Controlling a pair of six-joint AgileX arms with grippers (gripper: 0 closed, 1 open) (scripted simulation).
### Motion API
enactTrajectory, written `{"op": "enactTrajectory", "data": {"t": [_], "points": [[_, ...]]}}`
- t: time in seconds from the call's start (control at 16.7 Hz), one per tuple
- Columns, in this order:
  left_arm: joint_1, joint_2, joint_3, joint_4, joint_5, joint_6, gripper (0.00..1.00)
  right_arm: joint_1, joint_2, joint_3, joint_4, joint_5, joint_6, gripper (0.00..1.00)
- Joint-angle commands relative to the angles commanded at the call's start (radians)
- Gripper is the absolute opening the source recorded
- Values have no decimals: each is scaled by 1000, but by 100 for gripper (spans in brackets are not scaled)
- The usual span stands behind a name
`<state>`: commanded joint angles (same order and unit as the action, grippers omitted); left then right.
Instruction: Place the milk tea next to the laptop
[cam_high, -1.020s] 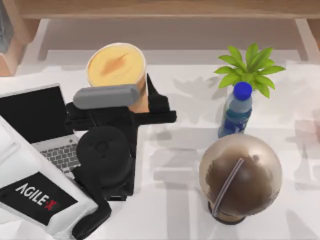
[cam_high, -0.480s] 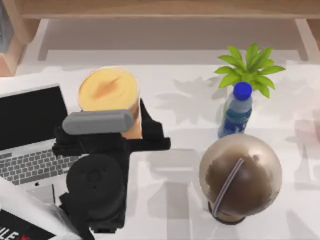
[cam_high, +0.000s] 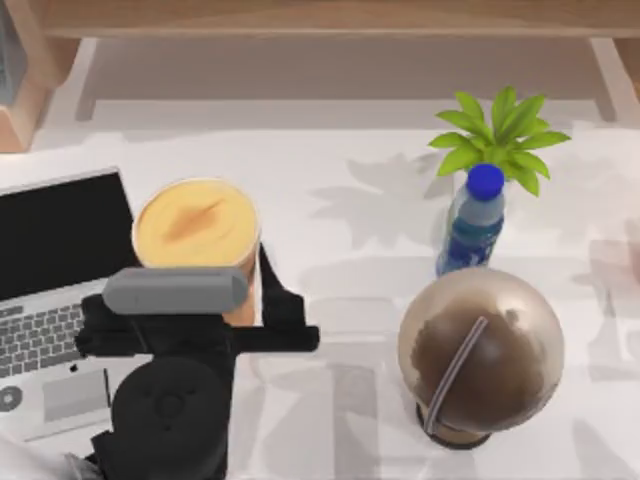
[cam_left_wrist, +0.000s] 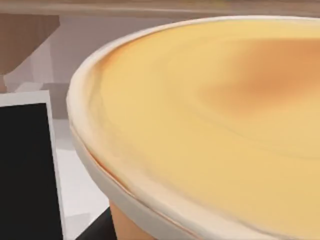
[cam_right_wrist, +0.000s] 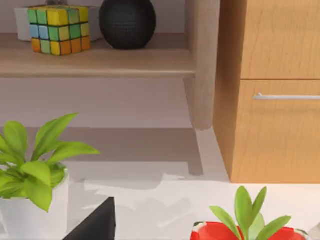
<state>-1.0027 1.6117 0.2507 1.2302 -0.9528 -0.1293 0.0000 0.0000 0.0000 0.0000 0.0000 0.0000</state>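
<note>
item: milk tea (cam_high: 196, 224), tapered clear cup of orange-tan drink under a round yellow-orange sealed top, clamped at its side by the left gripper (cam_high: 215, 300) and sitting just beside the right edge of the laptop (cam_high: 58, 290), near the open black screen. risk, as judged: a tilted or early release could tip the cup onto the keyboard, or the gripper could drag it over on pulling away. right arm parked, its wrist camera facing the shelf (cam_right_wrist: 95, 62); whether its fingers are apart or together cannot be told.
</note>
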Motion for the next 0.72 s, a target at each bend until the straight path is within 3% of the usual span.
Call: {"op": "enactTrajectory", "data": {"t": [0.72], "points": [[-7, -22, -27, -6, -20, 5, 0, 0, 0, 0, 0, 0, 0, 100]]}}
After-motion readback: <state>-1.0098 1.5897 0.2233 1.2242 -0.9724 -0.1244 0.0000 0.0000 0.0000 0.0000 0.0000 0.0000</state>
